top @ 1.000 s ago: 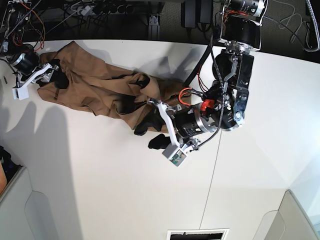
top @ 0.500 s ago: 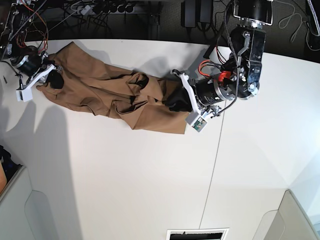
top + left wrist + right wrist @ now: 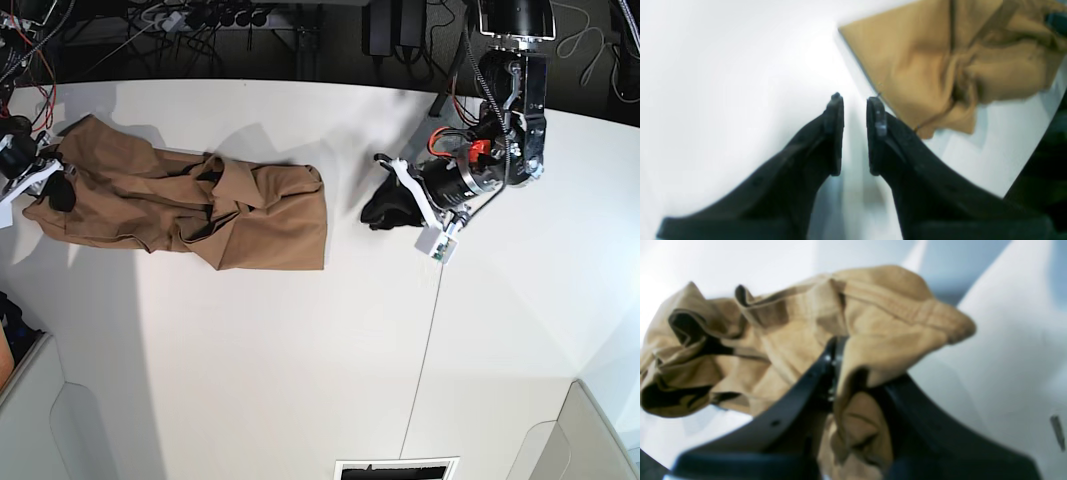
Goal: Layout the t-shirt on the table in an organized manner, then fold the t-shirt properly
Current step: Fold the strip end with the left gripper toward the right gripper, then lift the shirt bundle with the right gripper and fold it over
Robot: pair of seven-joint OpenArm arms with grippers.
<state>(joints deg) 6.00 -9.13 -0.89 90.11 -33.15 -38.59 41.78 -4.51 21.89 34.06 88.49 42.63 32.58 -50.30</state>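
Note:
The tan t-shirt (image 3: 190,205) lies crumpled in a long strip on the left part of the white table (image 3: 250,350). My right gripper (image 3: 58,185) is at the shirt's left end, near the table's left edge, shut on a bunch of cloth; in the right wrist view the gripper (image 3: 840,353) has the t-shirt (image 3: 880,323) draped over its fingers. My left gripper (image 3: 372,212) stands to the right of the shirt's straight right edge, apart from it. In the left wrist view the gripper (image 3: 855,101) shows a narrow gap with nothing in it, and a corner of the t-shirt (image 3: 917,66) lies just beyond.
A thin dark seam (image 3: 428,330) runs down the table right of centre. Cables and a power strip (image 3: 200,15) hang behind the far edge. Grey panels sit at the near corners (image 3: 70,430), with a slotted vent (image 3: 395,468) at the near edge.
The shirt has slid left with my right gripper. My left gripper, on the shirt's right end half a second ago, now has nothing in it and has drawn away to the right.

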